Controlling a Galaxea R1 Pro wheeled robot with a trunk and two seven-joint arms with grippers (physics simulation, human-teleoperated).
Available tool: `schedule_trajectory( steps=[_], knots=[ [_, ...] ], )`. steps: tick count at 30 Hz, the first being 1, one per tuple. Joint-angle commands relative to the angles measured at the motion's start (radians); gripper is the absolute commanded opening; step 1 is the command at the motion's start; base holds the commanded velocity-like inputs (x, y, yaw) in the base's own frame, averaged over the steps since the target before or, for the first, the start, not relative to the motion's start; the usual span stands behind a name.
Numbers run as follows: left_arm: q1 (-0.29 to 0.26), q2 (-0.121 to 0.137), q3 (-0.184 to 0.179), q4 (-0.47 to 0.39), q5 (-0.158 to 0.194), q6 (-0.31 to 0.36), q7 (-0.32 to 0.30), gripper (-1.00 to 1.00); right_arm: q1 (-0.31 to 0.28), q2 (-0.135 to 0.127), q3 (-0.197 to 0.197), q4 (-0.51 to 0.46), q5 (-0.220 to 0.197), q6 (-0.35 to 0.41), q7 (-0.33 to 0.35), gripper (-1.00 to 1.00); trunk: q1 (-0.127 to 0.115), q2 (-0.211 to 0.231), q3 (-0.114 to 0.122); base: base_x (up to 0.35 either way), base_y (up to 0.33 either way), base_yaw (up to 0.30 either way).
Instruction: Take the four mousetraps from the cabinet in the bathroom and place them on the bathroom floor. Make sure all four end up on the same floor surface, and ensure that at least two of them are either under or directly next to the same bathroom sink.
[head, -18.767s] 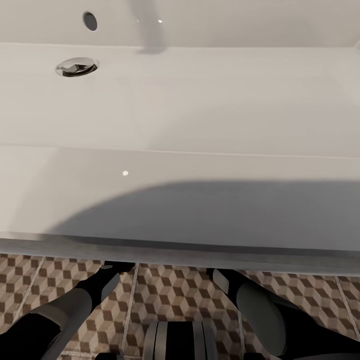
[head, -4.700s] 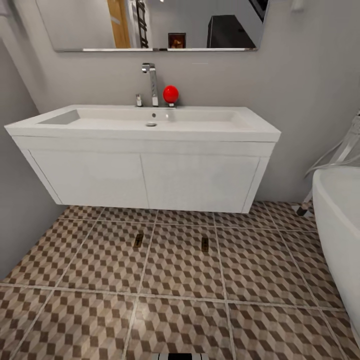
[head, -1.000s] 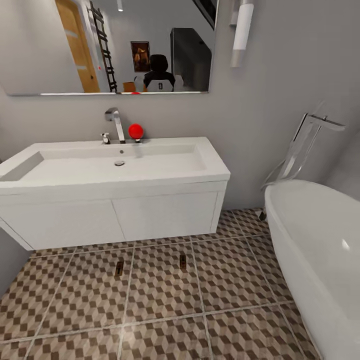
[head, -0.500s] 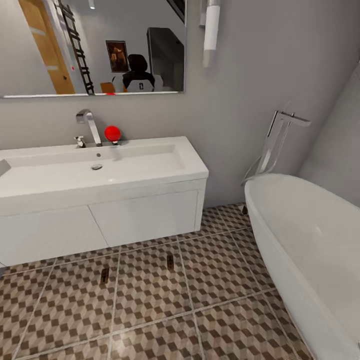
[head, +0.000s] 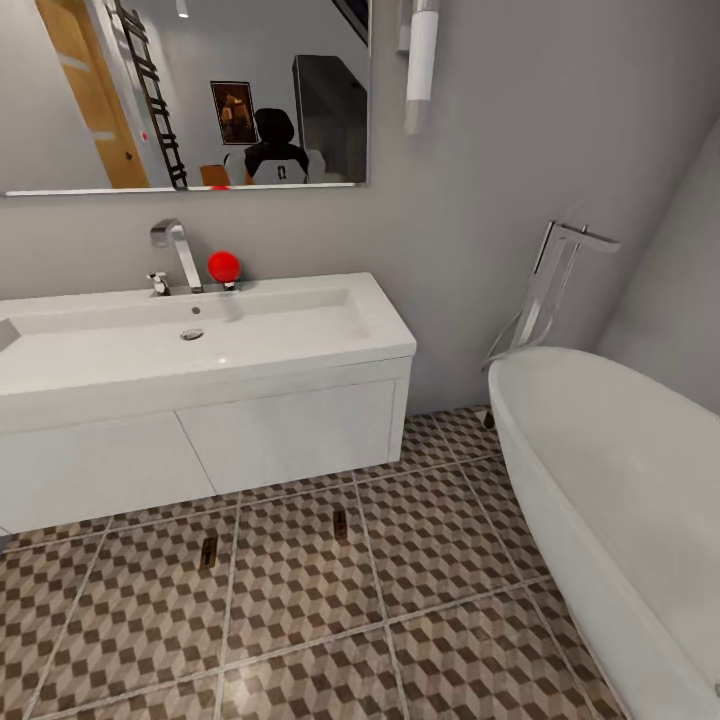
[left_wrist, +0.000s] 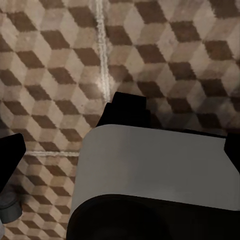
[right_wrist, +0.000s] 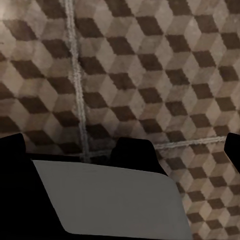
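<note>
- Left gripper (left_wrist: 120, 155): dark fingers spread to the two sides of the wrist view, nothing between them; below, only patterned bathroom floor (left_wrist: 165, 45).
- Bathroom sink (head: 190, 345): sits nearer the left of the head view than a second ago. That is the camera swinging right, not the basin moving. Hardly any shift over the last half second.
- Left mousetrap (head: 208, 551): flat on the floor just out from the vanity's front edge, beside a grout line, same spot as before.
- Right mousetrap (head: 340, 524): likewise unmoved, near the sink's right end and apart from the first.
- Two down by the sink, so probably turning away to fetch the remaining pair.
- Bathtub (head: 620, 480): now takes up more of the right side.
- Right gripper (right_wrist: 120, 147): spread wide, empty.
</note>
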Motion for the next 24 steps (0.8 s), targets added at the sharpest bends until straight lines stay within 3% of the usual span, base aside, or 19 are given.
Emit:
schedule_trajectory(
  steps=[1,11,24],
  knots=[
    [-0.001,0.002,-0.009,0.001,0.006,0.003,0.003,1.0,-0.001,0.0,-0.008,0.003,0.008,-0.005,-0.006,1.0,0.0,0.0,-0.001,0.0,0.0,0.0],
    [0.0,0.004,-0.009,0.002,0.005,0.004,0.004,1.0,0.01,-0.026,-0.008,0.007,0.004,-0.004,-0.006,1.0,0.0,0.0,-0.001,0.0,0.0,0.0],
    [-0.001,0.024,-0.01,0.003,0.004,0.002,0.004,1.0,0.019,-0.094,-0.008,0.009,0.004,-0.005,-0.006,1.0,0.0,0.0,-0.001,0.0,0.0,0.0]
  ],
)
